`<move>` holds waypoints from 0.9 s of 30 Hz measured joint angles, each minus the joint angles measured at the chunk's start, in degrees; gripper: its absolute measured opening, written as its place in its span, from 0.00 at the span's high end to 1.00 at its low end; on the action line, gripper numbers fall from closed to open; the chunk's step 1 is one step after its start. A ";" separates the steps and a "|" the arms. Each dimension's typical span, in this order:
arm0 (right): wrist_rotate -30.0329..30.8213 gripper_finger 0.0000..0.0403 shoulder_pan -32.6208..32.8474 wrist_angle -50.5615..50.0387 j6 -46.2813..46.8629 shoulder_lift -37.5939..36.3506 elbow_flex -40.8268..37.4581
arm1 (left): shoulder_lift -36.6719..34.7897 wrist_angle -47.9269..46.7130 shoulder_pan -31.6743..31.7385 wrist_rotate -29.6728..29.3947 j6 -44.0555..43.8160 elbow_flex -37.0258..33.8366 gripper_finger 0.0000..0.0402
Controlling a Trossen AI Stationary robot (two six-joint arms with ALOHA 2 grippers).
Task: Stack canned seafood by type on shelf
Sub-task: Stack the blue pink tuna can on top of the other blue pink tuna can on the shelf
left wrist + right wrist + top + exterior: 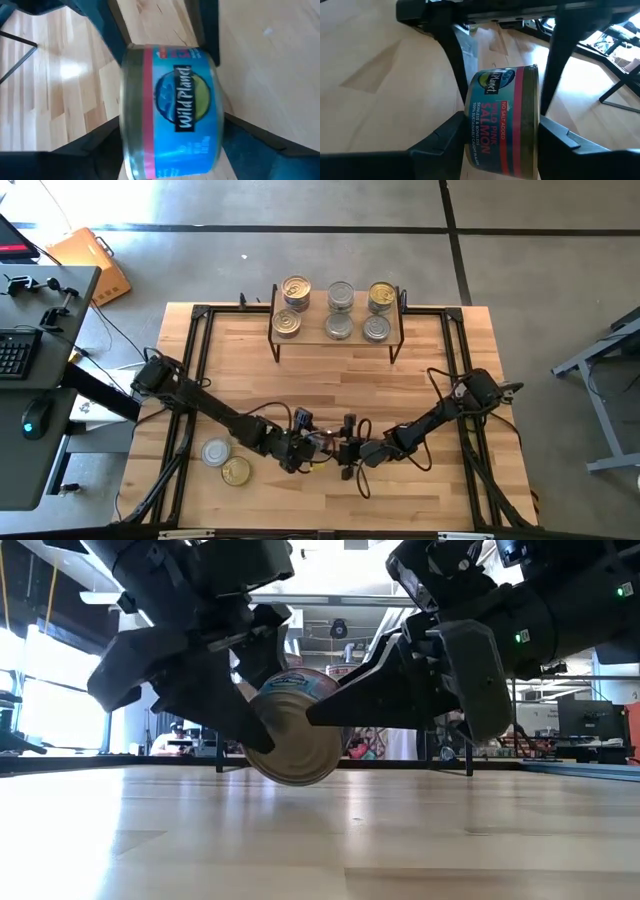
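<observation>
A blue-and-pink labelled salmon can (pixel 502 127) stands on edge between both grippers near the table's front middle. My right gripper (pixel 502 142) is shut on it. My left gripper (pixel 172 130) comes from the opposite side, open, its fingers (pixel 454 60) straddling the can's two flat ends; whether they touch, I cannot tell. In the low view the can (pixel 295 740) shows one flat end. A silver-lidded can (pixel 215 452) and a gold-lidded one (pixel 236 471) rest on the table at front left. The shelf (pixel 312 310) at the far edge carries several cans. My right gripper pinches the can between its two fingers (pixel 445 142), one on each flat end (pixel 536 107). The fingers come nearly level from the table's right. The can sits on edge, its label toward the wrist. Whether its lower rim (pixel 295 783) touches the table, I cannot tell.
Black frame rails (pixel 200 360) run along the table's left, right and far sides. Cables (pixel 445 380) trail beside the right arm. A desk with a keyboard (pixel 15 350) stands left of the table. Bare wood (pixel 330 395) lies between the grippers and the shelf.
</observation>
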 joint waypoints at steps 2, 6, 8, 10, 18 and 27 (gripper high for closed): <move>-0.13 0.58 0.00 -0.05 0.01 0.00 0.00 | 0.10 -0.53 -0.04 0.14 0.06 0.00 0.34; -2.03 0.54 0.00 -0.12 0.37 0.00 0.00 | -0.17 -0.41 -0.37 0.38 -0.76 0.02 0.49; -3.49 0.51 -0.10 0.00 2.14 -0.04 0.00 | -0.36 -1.63 -1.01 0.23 -3.65 0.55 0.57; -4.01 0.48 0.00 0.24 4.42 -0.17 0.07 | -0.43 -4.71 -2.21 -0.38 -7.24 2.02 0.58; -2.84 0.46 0.70 -2.76 5.36 -4.23 0.44 | -1.69 -15.28 -8.49 -11.87 -19.77 4.25 0.58; -6.02 0.46 0.76 1.82 3.62 -4.90 0.03 | -5.28 -12.65 -9.06 -11.43 -16.01 3.80 0.58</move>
